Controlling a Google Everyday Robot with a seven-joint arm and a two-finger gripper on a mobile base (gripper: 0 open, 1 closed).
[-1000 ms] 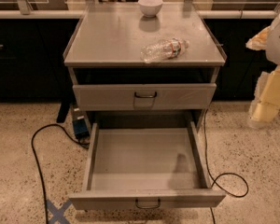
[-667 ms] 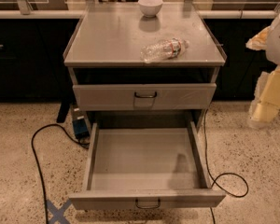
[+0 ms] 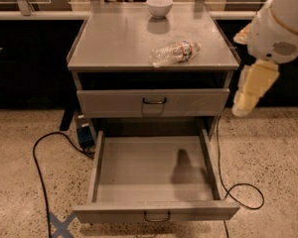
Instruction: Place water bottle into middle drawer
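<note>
Gripper [image 3: 248, 95]: pale cream, blocky, hanging off a rounded white arm [image 3: 280, 26] at right, just beside the cabinet's upper right corner; open or closed, can't tell. Water bottle [image 3: 174, 52]: clear crinkled plastic w/ red-and-white label, lying on its side on the smooth grey metal cabinet top [image 3: 114, 38], front-right, cap pointing right, apart from gripper. White round bowl [image 3: 159, 6] at the back edge. Below, a shut drawer front [image 3: 104, 103] w/ wire handle. Under it the middle drawer [image 3: 198, 212], pulled out: wide, shallow, flat grey floor. Black cables [image 3: 37, 162] loop on speckled floor.
</note>
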